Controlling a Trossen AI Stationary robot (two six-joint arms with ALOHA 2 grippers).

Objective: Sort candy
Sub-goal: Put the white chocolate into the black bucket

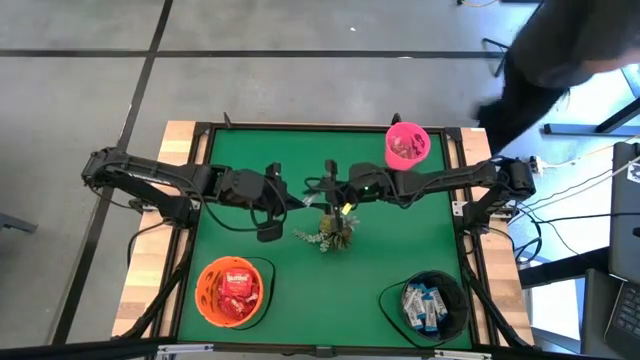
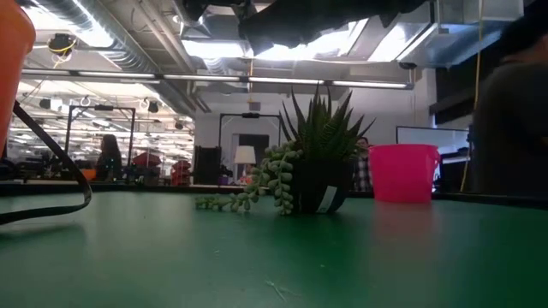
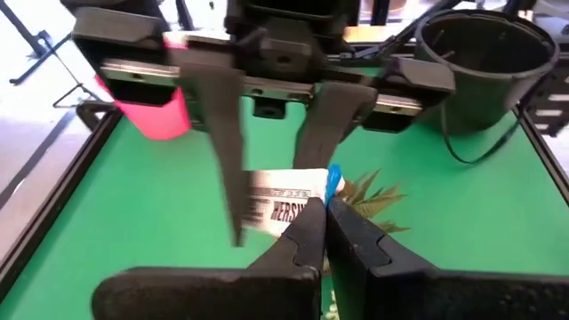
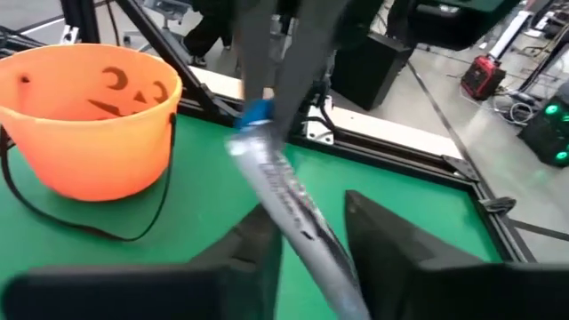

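A green mat [image 1: 300, 270] covers the table, framed in black with pale wood at the edges, and a concrete floor lies beyond it; across the table the low view looks into a large lit hall.

Above the middle of the mat the two grippers meet tip to tip. A white-and-blue candy packet [image 3: 289, 206] hangs between them. The left gripper [image 3: 322, 213] has its fingers pressed together on the blue end of the packet. The right gripper [image 4: 307, 236] faces it, its fingers [image 4: 387, 240] standing apart on either side of the same packet [image 4: 289, 191], which runs slantwise down between them; whether they touch it cannot be told.

Just below the meeting grippers stands a small potted plant [image 2: 317, 162] with spiky leaves and a trailing beaded sprig.

Beyond the right gripper's side, toward the far edge, sits a pink bucket [image 1: 407, 145] with a few small pieces inside. On the near side, under the left arm, an orange pumpkin-face bucket [image 1: 233, 291] holds red packets [image 1: 240, 290]. Near the right arm's side of the same edge, a black bucket [image 1: 430, 305] holds white-and-blue packets [image 1: 424, 304].

A person in dark clothing [image 1: 560, 60] stands off the table's far right corner.
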